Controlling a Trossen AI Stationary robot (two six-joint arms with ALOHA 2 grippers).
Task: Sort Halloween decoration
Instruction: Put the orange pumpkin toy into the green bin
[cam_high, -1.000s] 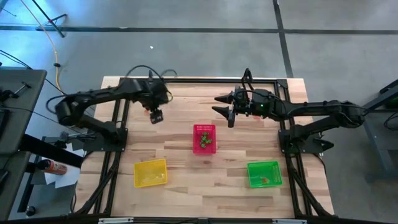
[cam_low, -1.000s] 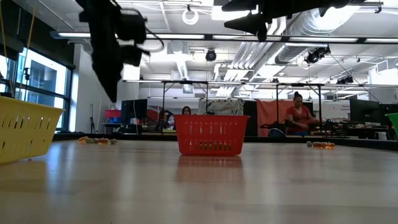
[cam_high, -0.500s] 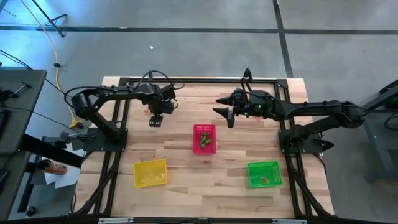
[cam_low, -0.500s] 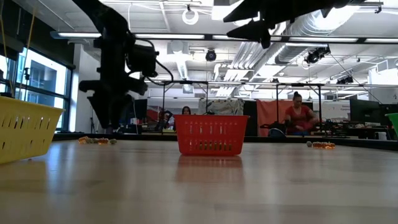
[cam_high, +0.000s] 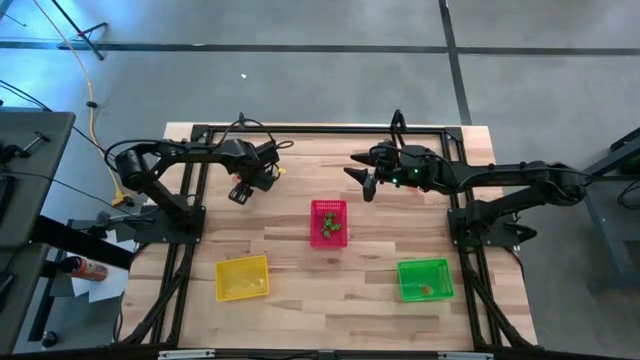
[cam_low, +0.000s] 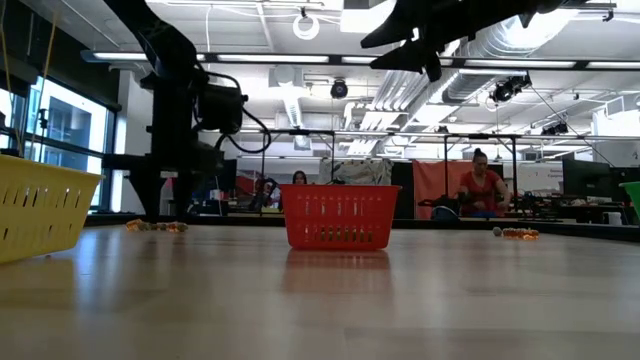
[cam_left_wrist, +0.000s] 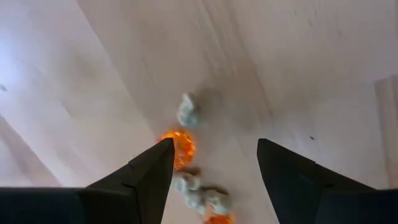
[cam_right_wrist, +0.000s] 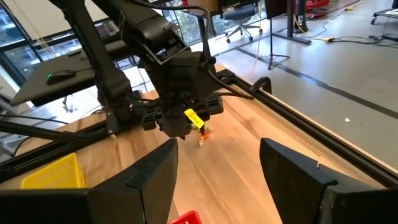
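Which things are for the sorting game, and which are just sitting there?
For the job:
- tiny orange and pale trinkets under the open left gripper
- red mesh basket
- yellow mesh basket
- green mesh basket

Just there:
- right gripper, waiting open
- wooden table

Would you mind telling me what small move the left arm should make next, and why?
Probably lower the left gripper straight down and close on the orange trinket. Its fingers are open and hover just above a small cluster of orange and pale trinkets on the table, with the orange one nearest the gap. The right gripper waits, raised and open.
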